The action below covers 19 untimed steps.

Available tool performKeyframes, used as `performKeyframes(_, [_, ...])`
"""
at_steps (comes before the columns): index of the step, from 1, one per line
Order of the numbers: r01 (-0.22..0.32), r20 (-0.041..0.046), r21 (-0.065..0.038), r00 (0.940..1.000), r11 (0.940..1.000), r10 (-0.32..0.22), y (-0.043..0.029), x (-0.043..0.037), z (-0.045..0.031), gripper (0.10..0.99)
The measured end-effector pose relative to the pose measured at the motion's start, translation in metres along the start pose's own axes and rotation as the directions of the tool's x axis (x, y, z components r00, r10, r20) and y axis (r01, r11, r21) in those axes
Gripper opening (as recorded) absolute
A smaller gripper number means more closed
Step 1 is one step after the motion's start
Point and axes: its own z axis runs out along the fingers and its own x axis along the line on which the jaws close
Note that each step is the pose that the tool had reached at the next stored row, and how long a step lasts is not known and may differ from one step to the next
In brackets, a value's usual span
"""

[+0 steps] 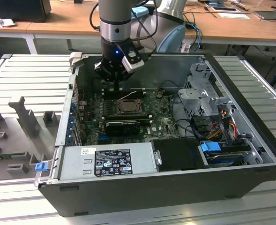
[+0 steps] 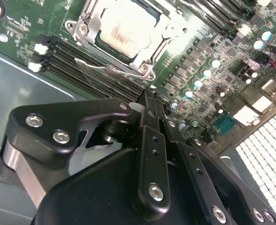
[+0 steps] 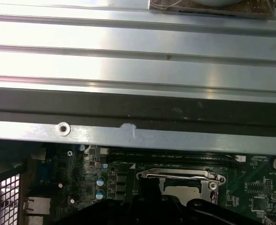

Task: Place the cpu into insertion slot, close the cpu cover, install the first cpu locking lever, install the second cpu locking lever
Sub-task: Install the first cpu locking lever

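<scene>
- The gripper hangs inside the open computer case, low over the green circuit board and just beside the socket.
- Its fingers are pressed together at the tips, with nothing seen between them.
- The cpu lies flat in the socket.
- The metal cover lies down around the cpu, framing it.
- A thin wire lever runs along the socket's edge nearest the fingertips.

The power-supply label bears print too small to read.
</scene>
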Motion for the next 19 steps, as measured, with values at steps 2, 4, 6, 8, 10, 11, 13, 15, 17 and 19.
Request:
performKeyframes(2, [0.000,-0.0001,0.001,1.0000,1.0000,0.000,-0.0003,-0.0049,0.0012,0.106])
performKeyframes(4, [0.000,0.0001,-0.001,1.0000,1.0000,0.000,-0.0006,-0.0090,0.0021,0.106])
performKeyframes(6, [0.000,0.0011,-0.023,1.0000,0.9997,0.000,-0.0007,-0.0107,0.0028,0.106])
performKeyframes(8, [0.000,0.0021,-0.038,1.0000,0.9993,0.000,-0.0012,-0.0116,0.0047,0.106])
performKeyframes(10, [0.000,0.0037,-0.040,1.0000,0.9992,0.000,-0.0015,-0.0117,0.0072,0.106])
performKeyframes(11, [0.000,0.0120,-0.040,0.9999,0.9992,0.000,-0.0017,-0.0117,0.0082,0.106])
performKeyframes(13, [0.001,0.0171,-0.042,0.9999,0.9991,0.000,-0.0018,-0.0118,0.0096,0.106])
performKeyframes(15, [0.001,0.0175,-0.048,0.9998,0.9989,0.000,-0.0018,-0.0119,0.0123,0.106])
performKeyframes(17, [0.001,0.0176,-0.051,0.9998,0.9987,0.000,-0.0019,-0.0120,0.0152,0.106])
performKeyframes(19, [0.001,0.0177,-0.052,0.9998,0.9986,0.000,-0.0020,-0.0120,0.0169,0.106])
